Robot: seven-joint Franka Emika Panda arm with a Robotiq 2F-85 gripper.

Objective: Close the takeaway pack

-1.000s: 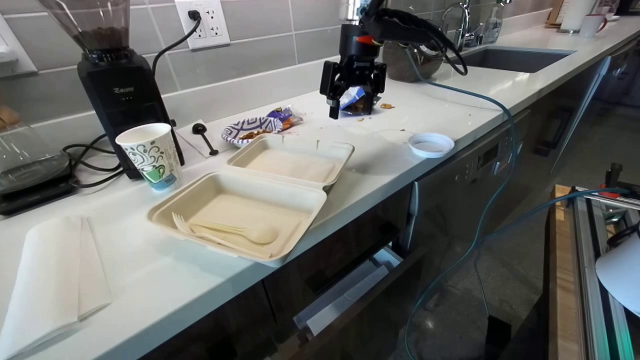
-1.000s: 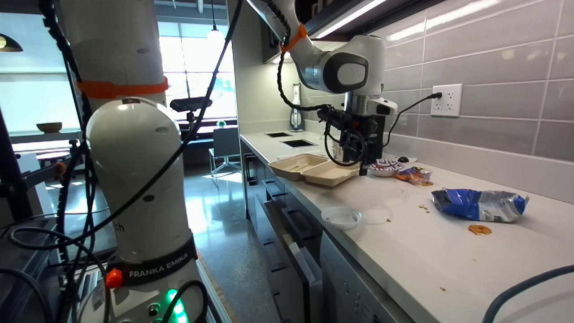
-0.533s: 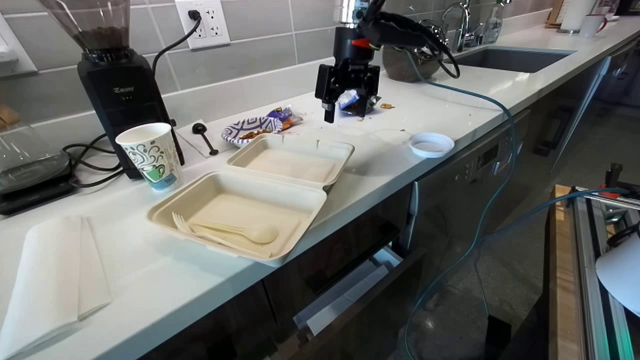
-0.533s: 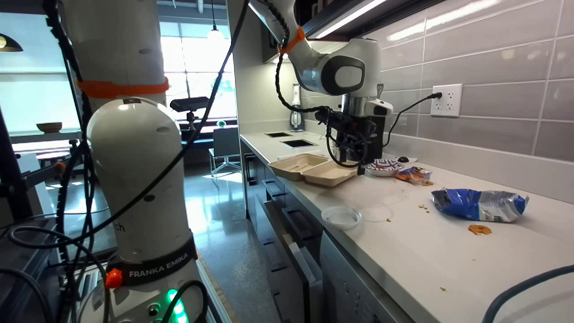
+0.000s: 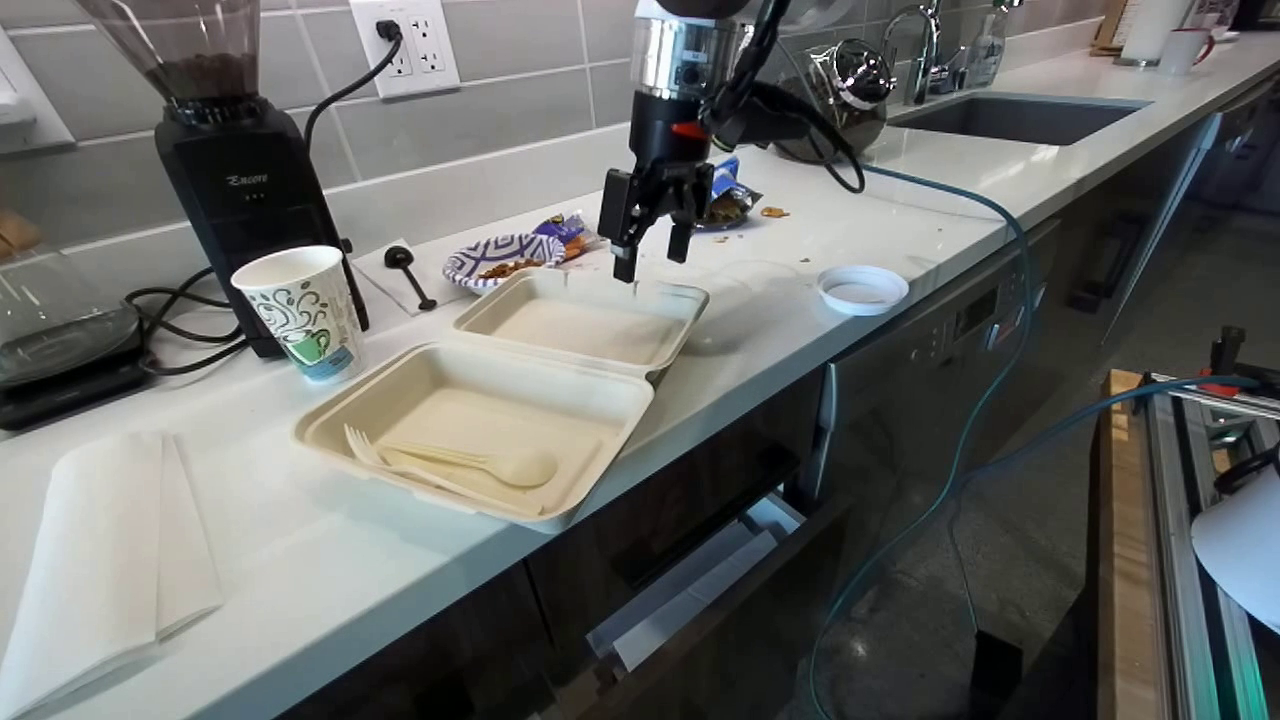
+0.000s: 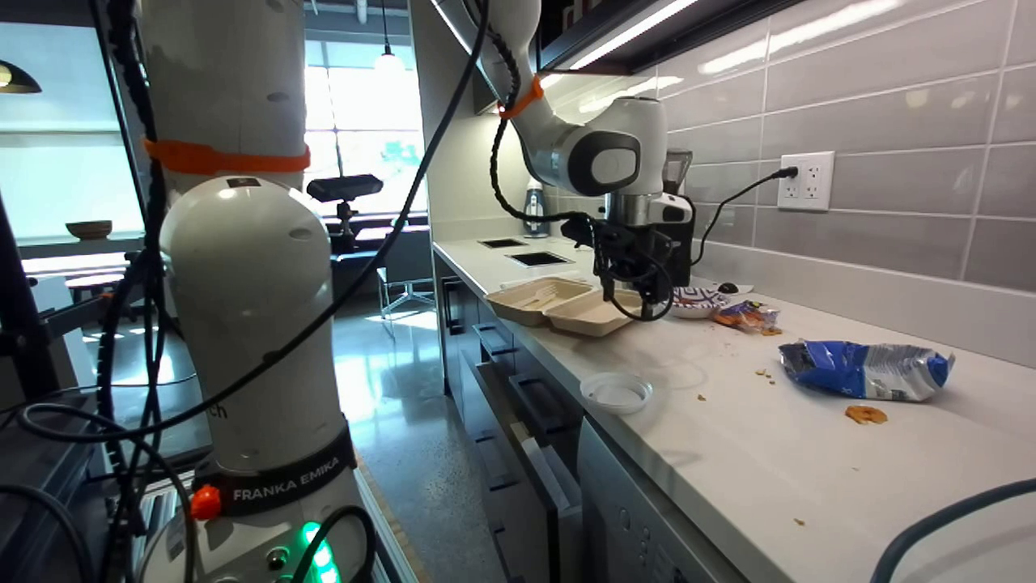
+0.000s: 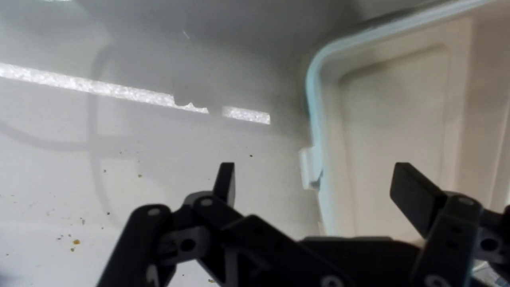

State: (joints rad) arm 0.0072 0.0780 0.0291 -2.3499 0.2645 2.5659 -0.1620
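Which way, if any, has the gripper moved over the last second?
Yes: in an exterior view, the gripper has come down, away from the sink and toward the takeaway pack.

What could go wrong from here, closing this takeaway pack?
In the wrist view, the open gripper straddles one rim of the takeaway pack; coming down too far, it might crush or shove the pack instead of catching that rim.
The pack sits by the front edge of the counter, so a shove could push it off.
The fork and spoon lie loose inside and may slide if the pack tilts.
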